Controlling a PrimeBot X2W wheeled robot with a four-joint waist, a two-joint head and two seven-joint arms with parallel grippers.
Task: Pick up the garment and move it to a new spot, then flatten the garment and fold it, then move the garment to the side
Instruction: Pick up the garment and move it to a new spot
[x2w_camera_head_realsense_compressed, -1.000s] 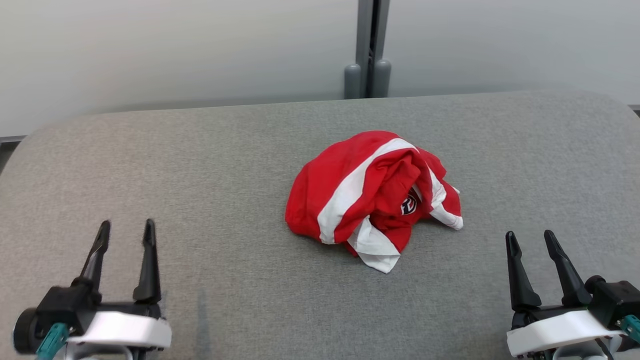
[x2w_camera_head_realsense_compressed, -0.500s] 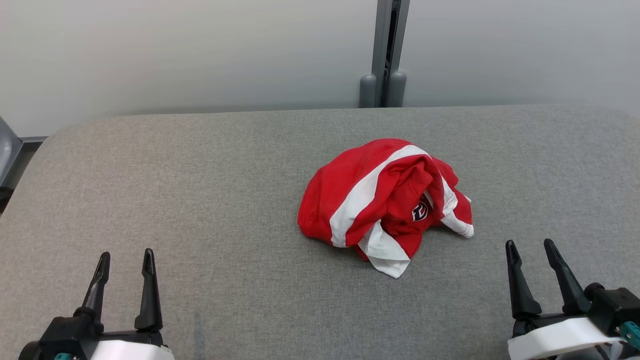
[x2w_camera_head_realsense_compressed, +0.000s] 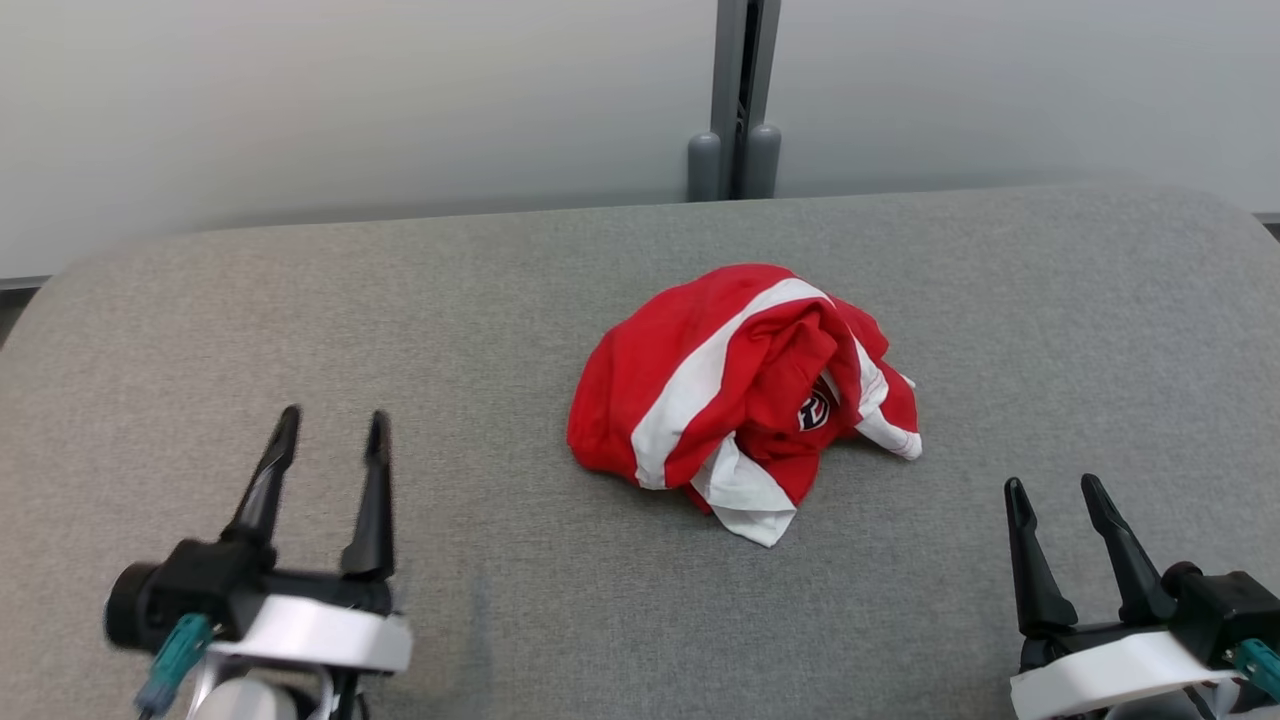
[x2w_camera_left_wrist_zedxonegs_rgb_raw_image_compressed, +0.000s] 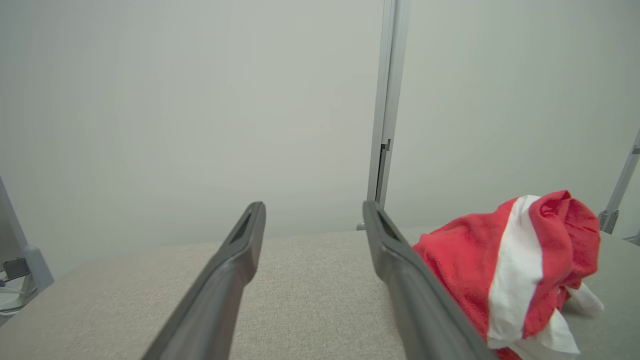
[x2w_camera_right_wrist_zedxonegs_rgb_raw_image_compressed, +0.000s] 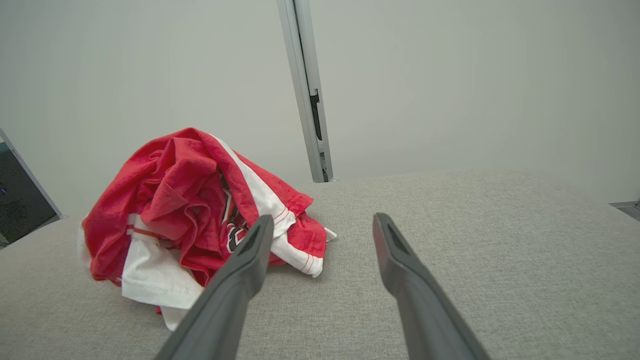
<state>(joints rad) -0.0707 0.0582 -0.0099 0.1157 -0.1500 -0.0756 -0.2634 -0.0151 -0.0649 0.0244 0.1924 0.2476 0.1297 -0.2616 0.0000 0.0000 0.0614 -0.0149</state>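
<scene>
garment (x2w_camera_head_realsense_compressed: 745, 400): crumpled heap on grey surface (x2w_camera_head_realsense_compressed: 300, 320) | left gripper (x2w_camera_head_realsense_compressed: 334, 415): spread, apart from garment | right gripper (x2w_camera_head_realsense_compressed: 1052, 483): spread, near garment

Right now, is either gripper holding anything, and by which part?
Nothing is held: the left gripper and right gripper are open, apart from the crumpled garment.

The left gripper (x2w_camera_head_realsense_compressed: 334, 413) hovers left of the garment (x2w_camera_head_realsense_compressed: 700, 380) and nearer the robot, well apart from it. Its two dark fingers are spread wide with nothing between them, and they lean slightly toward the garment. The right gripper (x2w_camera_head_realsense_compressed: 1052, 483) hangs right of the garment (somewhat closer than the left), fingers equally spread, empty, also leaning toward it. Both wrists wear white cuffs.
</scene>
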